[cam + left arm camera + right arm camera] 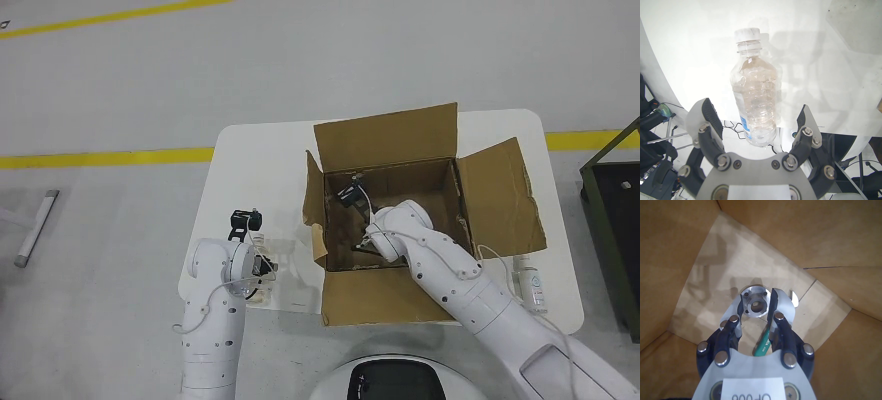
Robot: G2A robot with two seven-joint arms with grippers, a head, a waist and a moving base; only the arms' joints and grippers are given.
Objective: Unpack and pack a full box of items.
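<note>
Inside box, right gripper hovers part open over metal flange; left gripper spread wide, bottle between fingers, untouched.

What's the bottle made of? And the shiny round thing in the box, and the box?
The bottle looks like thin clear plastic: see-through, with crinkled walls. The round part seems bare metal, maybe steel or aluminium: silvery, smooth, with drilled holes. The box is brown cardboard: dull, with folded flaps.
</note>
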